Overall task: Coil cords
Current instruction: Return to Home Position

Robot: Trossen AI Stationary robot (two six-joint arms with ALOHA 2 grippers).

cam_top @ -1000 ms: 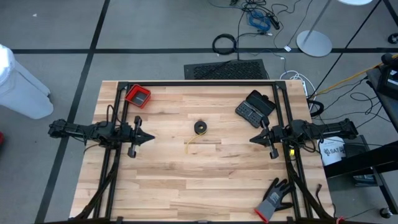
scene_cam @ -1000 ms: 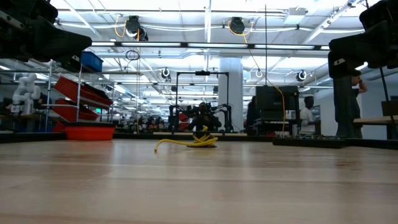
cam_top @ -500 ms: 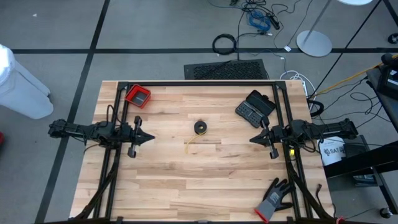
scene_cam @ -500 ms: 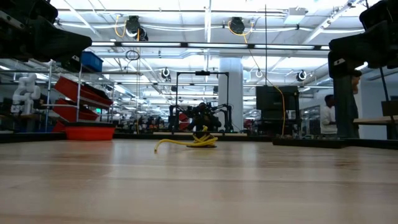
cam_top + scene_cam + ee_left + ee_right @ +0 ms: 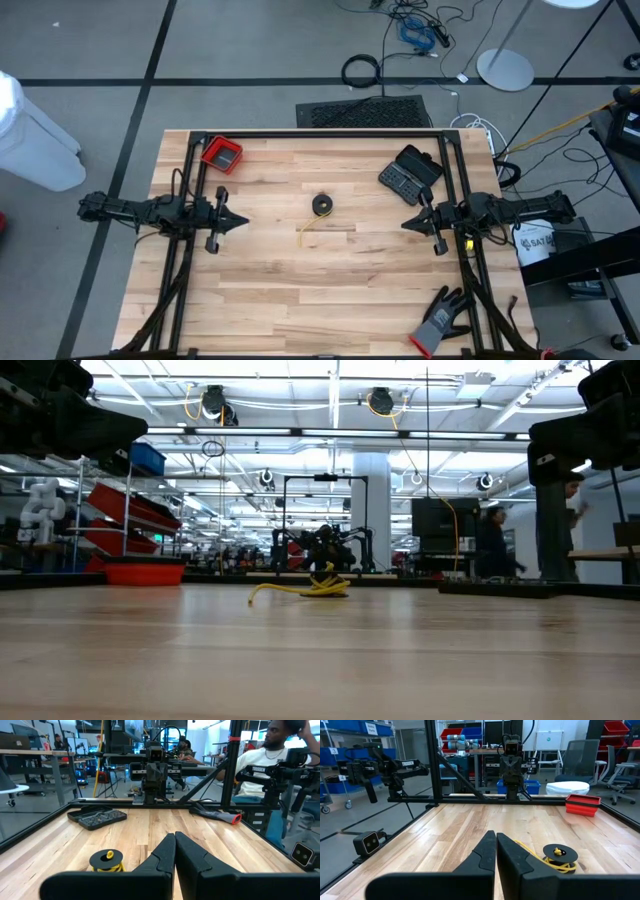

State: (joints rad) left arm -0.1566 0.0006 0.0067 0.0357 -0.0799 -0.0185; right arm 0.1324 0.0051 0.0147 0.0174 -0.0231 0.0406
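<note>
Both arms are out at the sides, left claw and right claw both pinched fully shut with nothing in them, tips pointing in at each other across the bench. The cords sit as a little black-and-yellow coil about mid-bench, between the two claws and well apart from both, a yellow tail lying loose on the wood beside it

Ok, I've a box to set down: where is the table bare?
Crowded: the middle, where the spool and yellow cord lie between the shut left gripper and shut right gripper. Widest free patch: the strip of table below them in the high view, bounded at right by the glove. Also bare: between the red tray and the black case.
</note>
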